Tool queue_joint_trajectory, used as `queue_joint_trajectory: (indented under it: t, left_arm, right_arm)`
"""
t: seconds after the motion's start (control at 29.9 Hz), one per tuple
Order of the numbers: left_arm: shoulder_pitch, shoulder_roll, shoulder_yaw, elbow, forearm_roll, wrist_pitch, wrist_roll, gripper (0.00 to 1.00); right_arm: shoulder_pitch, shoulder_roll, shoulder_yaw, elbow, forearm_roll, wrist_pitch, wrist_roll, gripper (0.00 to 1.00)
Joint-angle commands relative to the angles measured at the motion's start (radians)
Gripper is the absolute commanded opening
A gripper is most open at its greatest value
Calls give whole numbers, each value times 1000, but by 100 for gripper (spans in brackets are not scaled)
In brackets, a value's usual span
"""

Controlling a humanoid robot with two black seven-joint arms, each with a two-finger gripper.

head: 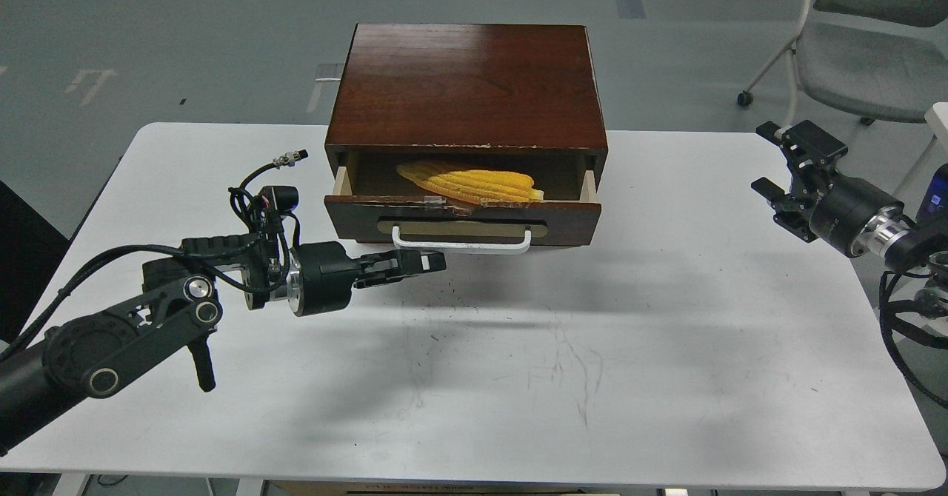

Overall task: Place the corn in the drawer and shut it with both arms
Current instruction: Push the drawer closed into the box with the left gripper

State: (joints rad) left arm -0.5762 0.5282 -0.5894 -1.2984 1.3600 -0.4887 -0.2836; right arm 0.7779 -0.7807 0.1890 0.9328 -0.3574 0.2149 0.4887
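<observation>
The yellow corn (470, 183) lies across the pale inside of the drawer (463, 220), which stands a little way out of the dark glossy wooden box (466, 85). My left gripper (437, 263) is shut and empty. Its tip sits just below the left part of the white bar handle (461, 244), against the drawer front. My right gripper (774, 159) is open and empty, far to the right of the box, above the table's right edge.
The box stands at the back middle of the white table (666, 333). A grey office chair (852, 52) stands on the floor behind the right side. Black cables (900, 318) hang by my right arm.
</observation>
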Motion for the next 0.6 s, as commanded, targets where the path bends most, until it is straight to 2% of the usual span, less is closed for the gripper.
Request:
queue_joint_trajectory:
  t: [0.0, 0.57]
  left_arm:
    - [-5, 1, 0, 7, -21, 0, 0, 0]
    - [-67, -1, 3, 106, -65, 0, -2, 0]
  right_arm:
    - [-3, -2, 1, 0, 0, 0, 0, 99]
    - [-5, -3, 1, 0, 0, 0, 0, 99]
